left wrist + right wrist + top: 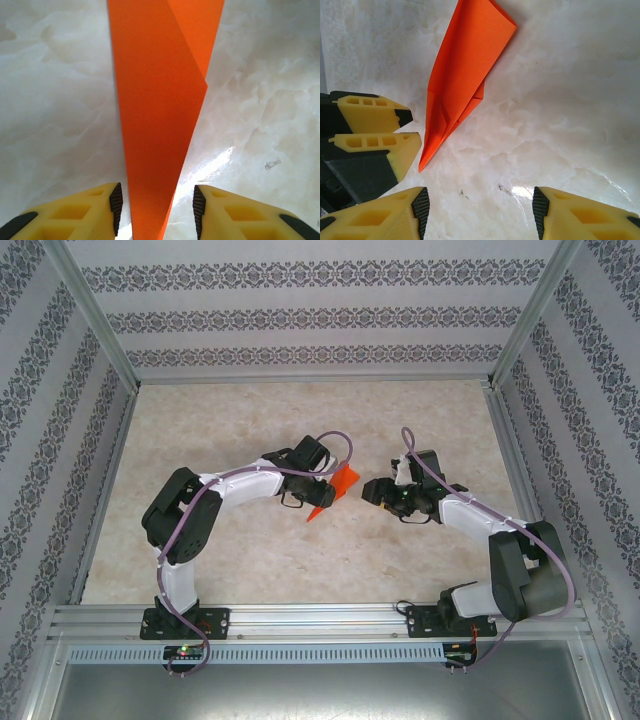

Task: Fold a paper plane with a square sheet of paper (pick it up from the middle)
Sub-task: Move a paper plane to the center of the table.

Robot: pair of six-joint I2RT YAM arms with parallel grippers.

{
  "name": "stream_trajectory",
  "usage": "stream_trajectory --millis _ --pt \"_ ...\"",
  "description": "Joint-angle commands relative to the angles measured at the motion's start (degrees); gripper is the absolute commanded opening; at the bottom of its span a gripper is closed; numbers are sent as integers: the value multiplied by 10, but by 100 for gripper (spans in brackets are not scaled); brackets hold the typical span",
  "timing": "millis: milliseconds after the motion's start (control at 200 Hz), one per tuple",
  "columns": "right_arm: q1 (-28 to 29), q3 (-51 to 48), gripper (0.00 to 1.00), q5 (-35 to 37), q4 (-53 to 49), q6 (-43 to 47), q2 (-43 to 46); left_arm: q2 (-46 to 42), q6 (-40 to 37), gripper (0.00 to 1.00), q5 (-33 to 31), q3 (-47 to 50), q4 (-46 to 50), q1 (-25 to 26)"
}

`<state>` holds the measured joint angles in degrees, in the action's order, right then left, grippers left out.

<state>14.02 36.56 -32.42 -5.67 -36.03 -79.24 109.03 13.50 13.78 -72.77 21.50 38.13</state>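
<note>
Left end effector [157, 209] first: jaws apart, and the plane [157, 115] runs straight up between them, from 6 to 12 o'clock in the wrist view. A sliver of counter [55, 110] shows on either side of the paper, wider on the right, so the pads [116, 205] are not pinching it. Whether the left pad brushes the fold, I can't tell. From above, the plane sits mid-counter, nose aimed at 7 o'clock, tail at 1 o'clock, right at the left fingertips.

Over to the right end effector [477, 210]: jaws spread wide, nothing between them, bare counter below. The plane lies off at its 11 o'clock, clear of its pads.

The count: one plane, orange, folded to a slim dart; two arms [235, 488]; two end effectors.

The surface is a pale, marbled, glossy counter with a patch of glare. Around it at 9, 12 and 3 o'clock stand walls [300, 315] in banded floral paper, with a silver metal frame [95, 320] at the corners.
</note>
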Motion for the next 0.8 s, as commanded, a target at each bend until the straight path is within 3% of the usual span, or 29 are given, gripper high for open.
stream_trajectory --millis 0,794 --pt "3 3 60 -2 12 -3 -5 3 -10 47 5 -21 13 -2" --pt "2 1 60 5 8 1 -9 59 -30 45 -71 -89 66 9"
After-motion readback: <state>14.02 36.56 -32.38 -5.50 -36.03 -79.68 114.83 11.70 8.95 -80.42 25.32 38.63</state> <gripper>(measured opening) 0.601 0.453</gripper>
